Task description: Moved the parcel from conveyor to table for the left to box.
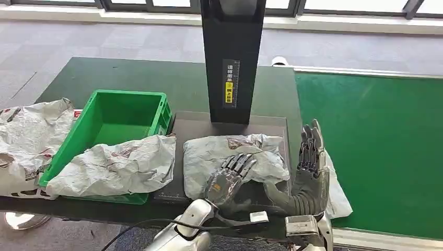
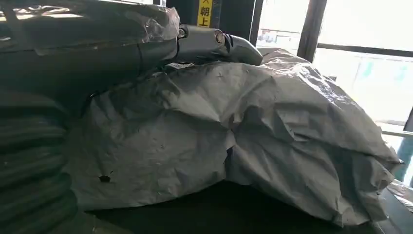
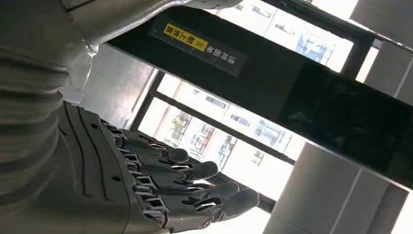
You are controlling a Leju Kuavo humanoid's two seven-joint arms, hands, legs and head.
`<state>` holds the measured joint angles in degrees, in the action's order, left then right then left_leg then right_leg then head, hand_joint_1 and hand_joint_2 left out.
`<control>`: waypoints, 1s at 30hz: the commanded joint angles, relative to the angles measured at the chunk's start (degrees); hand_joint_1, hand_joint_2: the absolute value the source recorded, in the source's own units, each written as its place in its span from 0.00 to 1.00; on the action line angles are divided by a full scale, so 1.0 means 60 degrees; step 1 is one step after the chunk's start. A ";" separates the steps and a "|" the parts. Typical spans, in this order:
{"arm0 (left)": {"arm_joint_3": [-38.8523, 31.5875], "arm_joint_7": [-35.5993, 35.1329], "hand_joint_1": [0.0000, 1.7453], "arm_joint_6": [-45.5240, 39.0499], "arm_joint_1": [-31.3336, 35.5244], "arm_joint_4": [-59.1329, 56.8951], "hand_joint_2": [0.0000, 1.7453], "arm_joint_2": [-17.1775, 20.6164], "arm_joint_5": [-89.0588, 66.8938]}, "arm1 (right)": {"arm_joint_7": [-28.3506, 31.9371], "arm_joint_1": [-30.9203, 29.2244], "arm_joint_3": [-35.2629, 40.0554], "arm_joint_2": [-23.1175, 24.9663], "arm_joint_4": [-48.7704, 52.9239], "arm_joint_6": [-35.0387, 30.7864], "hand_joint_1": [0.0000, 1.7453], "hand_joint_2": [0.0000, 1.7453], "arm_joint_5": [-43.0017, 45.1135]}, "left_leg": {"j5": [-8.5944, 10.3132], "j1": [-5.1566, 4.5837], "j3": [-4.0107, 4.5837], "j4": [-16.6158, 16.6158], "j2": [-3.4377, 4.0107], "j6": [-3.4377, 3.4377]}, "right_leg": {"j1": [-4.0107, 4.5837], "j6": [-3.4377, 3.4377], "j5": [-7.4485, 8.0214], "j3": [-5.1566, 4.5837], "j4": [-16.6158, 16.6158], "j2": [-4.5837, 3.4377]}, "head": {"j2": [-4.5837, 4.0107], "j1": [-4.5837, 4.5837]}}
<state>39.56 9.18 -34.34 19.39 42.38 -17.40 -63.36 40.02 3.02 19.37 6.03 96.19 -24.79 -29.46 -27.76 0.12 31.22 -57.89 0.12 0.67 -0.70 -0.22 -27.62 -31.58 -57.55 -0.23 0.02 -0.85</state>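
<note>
Resting flat on the grey parcel [image 1: 230, 151], the left robot hand [image 1: 230, 175] mirrors the unclenched right robot hand [image 1: 311, 157].

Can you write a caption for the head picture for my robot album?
Left hand rests on a grey parcel beside the green box.

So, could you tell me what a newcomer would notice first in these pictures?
Probably the crumpled grey parcel on the dark pad below the black scanner column, with the left hand resting on it and the right hand raised beside it. Next, the green bin to its left, another parcel draped over its front rim.
</note>
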 commanded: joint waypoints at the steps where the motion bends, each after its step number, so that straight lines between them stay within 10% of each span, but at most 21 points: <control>1: 0.0282 -0.0070 0.00 -0.0023 0.0447 -0.0735 1.00 -0.0434 -0.0005 | -0.0003 -0.0324 0.0282 -0.0217 -0.0638 0.0003 0.00 1.00 0.0044 | 0.0007 0.0007 0.0010 0.0004 -0.0012 -0.0003 | 0.0008 -0.0001 0.0009 0.0001 0.0017 0.0014 | 0.0000 0.0000; 30: 0.0282 -0.0070 0.00 -0.0023 0.0447 -0.0735 1.00 -0.0434 -0.0005 | -0.0003 -0.0324 0.0282 -0.0217 -0.0638 0.0003 0.00 1.00 0.0044 | 0.0004 0.0002 0.0006 0.0001 -0.0007 -0.0002 | 0.0002 0.0000 0.0004 0.0000 0.0007 0.0008 | 0.0000 0.0000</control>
<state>39.80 9.18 -34.36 19.52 41.90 -17.44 -63.36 40.02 3.01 19.37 6.03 95.93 -24.79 -29.46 -27.76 0.12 31.22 -57.89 0.12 0.67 -0.71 -0.22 -27.62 -31.58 -57.55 -0.23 0.02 -0.85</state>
